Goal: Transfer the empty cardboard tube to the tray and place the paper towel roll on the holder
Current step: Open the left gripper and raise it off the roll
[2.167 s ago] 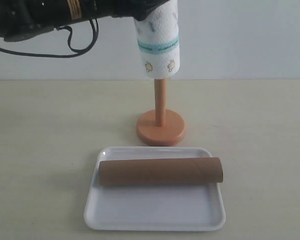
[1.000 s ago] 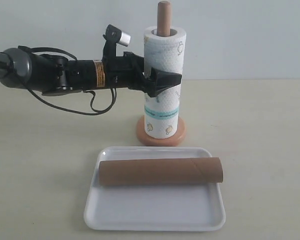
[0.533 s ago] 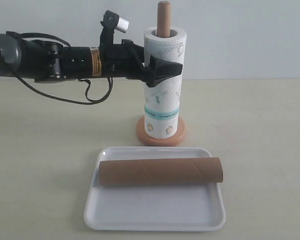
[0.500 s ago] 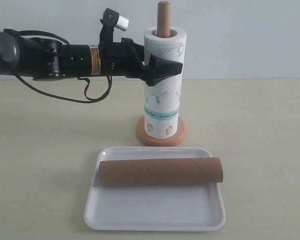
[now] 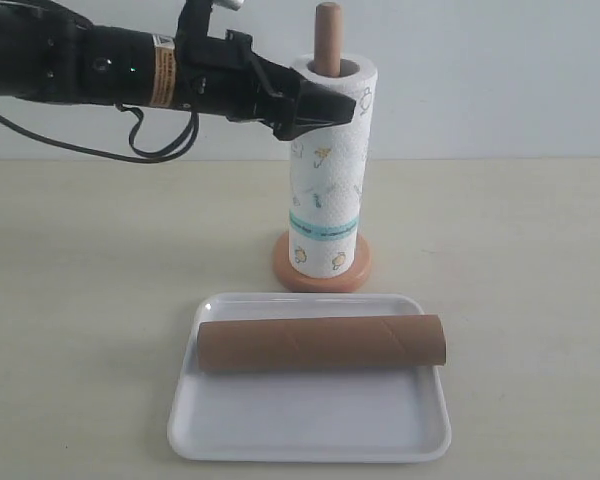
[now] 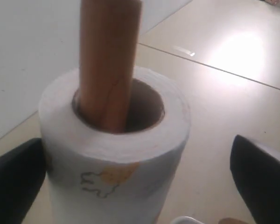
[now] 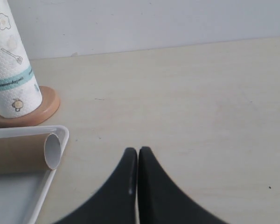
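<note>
My left gripper reaches in from nine o'clock, fingers spread wide either side of the paper towel roll near its top. The roll stands upright on the holder, with the dowel poking out of its core. At six o'clock from the holder, the cardboard tube lies across the tray. My right gripper has its fingers pressed together, holding nothing. The yellow label on my left arm is too small to read.

roll: white printed paper towel roll upright on wooden holder | tube: brown cardboard tube lengthwise in white tray
</note>
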You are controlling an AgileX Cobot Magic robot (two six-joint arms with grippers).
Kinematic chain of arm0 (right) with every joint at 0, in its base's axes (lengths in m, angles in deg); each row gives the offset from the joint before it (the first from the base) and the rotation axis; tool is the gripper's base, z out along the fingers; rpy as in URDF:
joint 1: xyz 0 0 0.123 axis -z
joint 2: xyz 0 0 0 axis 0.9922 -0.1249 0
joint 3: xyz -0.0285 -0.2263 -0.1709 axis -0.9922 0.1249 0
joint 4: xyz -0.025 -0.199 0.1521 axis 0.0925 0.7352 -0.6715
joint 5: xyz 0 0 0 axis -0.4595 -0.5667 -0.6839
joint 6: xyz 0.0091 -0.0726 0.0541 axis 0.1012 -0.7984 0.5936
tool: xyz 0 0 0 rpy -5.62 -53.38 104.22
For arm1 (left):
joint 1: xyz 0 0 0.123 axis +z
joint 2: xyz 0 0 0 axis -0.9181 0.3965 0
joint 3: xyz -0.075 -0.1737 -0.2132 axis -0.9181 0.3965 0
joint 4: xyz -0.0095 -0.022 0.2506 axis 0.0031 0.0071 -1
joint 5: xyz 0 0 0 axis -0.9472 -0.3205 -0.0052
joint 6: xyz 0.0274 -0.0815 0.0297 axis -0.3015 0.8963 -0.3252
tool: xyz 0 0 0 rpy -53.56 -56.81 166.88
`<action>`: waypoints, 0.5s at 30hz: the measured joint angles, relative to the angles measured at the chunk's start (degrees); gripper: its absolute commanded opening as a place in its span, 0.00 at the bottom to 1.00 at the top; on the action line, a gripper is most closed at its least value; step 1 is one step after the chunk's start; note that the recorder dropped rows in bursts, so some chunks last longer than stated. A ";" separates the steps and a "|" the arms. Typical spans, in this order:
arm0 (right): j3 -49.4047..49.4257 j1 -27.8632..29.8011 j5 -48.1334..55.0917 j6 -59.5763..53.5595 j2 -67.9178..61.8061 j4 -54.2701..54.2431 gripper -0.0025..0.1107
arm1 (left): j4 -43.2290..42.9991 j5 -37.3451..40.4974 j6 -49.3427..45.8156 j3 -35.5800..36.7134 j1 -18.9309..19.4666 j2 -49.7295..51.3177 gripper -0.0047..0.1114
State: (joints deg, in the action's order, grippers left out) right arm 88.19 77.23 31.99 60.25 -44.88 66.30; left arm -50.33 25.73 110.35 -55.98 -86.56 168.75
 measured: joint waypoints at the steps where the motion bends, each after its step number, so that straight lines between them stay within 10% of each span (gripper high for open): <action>1: 0.00 0.00 0.00 0.00 0.00 0.00 0.02 | -1.41 0.14 1.45 0.00 0.00 -0.62 0.99; 15: 0.00 0.00 0.00 0.00 0.00 0.00 0.02 | -7.29 -12.93 18.13 0.00 3.88 -8.21 0.99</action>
State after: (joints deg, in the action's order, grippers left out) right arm 88.19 77.23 31.99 60.25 -44.88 66.30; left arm -57.61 12.80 128.49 -55.98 -82.68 160.55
